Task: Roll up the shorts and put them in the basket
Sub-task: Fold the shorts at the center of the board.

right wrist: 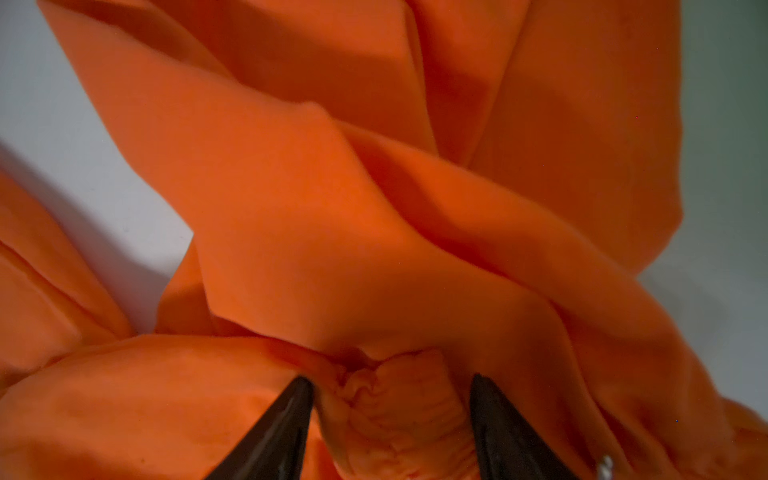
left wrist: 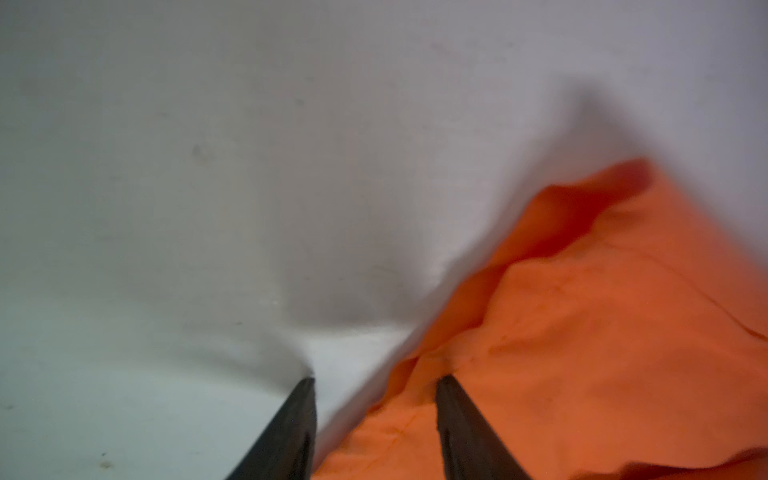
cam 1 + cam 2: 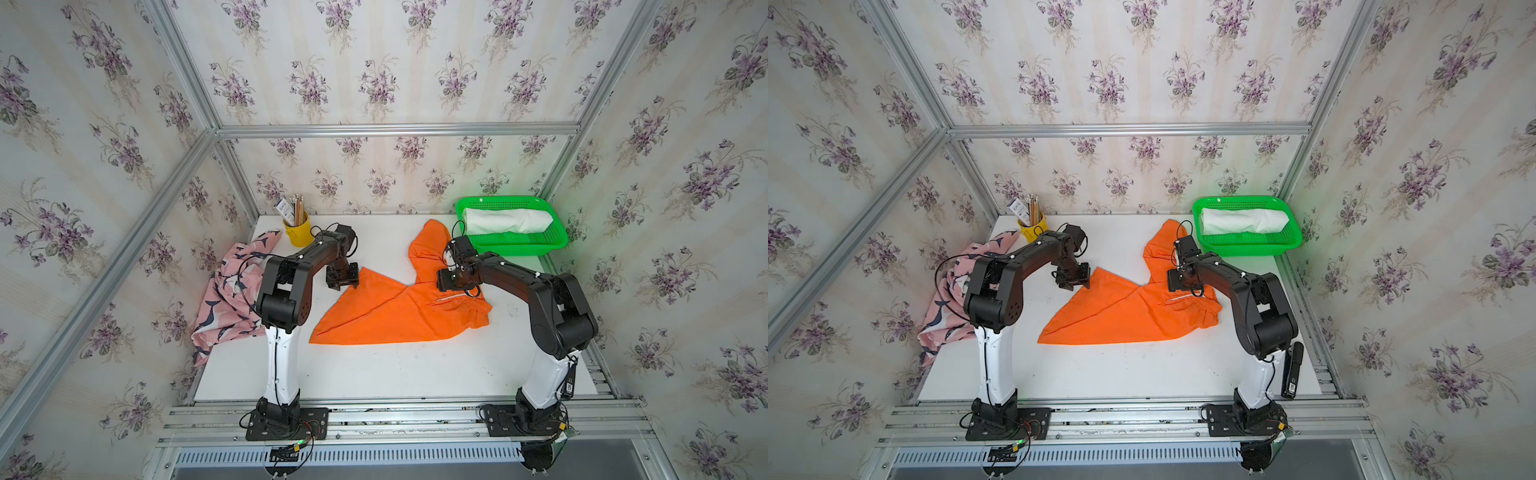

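Only your wrist views show this: left gripper (image 2: pixel 376 386) loose over the orange shorts' (image 2: pixel 582 332) edge; right gripper (image 1: pixel 390 380) around the waistband (image 1: pixel 399 415), grip unclear.

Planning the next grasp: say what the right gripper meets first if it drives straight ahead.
The right gripper would meet the orange shorts first, at the gathered waistband between its open jaws; depth unclear.
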`<state>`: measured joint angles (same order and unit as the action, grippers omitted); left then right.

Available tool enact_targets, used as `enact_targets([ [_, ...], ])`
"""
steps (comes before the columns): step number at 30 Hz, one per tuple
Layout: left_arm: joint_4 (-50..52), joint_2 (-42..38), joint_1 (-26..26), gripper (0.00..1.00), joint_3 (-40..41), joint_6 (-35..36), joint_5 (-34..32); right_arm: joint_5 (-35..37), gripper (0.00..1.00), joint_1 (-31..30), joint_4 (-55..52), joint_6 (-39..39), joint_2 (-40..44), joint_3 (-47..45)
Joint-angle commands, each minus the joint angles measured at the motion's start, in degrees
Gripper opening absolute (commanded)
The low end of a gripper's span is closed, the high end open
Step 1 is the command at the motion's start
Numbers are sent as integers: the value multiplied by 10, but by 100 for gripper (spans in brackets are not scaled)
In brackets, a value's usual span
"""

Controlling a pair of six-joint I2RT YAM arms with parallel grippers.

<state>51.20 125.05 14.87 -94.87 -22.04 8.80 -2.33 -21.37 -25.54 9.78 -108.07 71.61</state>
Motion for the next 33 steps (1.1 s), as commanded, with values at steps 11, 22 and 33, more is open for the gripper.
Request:
enact_targets([
  [11, 7, 41, -43, 0, -104, 26, 7, -84, 0, 1, -21, -4, 3, 152],
  [22, 65, -14, -145, 0, -242, 4, 13, -100, 0, -8, -39, 14, 152, 256],
  [33, 8, -82, -84, 57, -103, 34, 78, -188, 8, -9, 13, 55, 107, 97],
])
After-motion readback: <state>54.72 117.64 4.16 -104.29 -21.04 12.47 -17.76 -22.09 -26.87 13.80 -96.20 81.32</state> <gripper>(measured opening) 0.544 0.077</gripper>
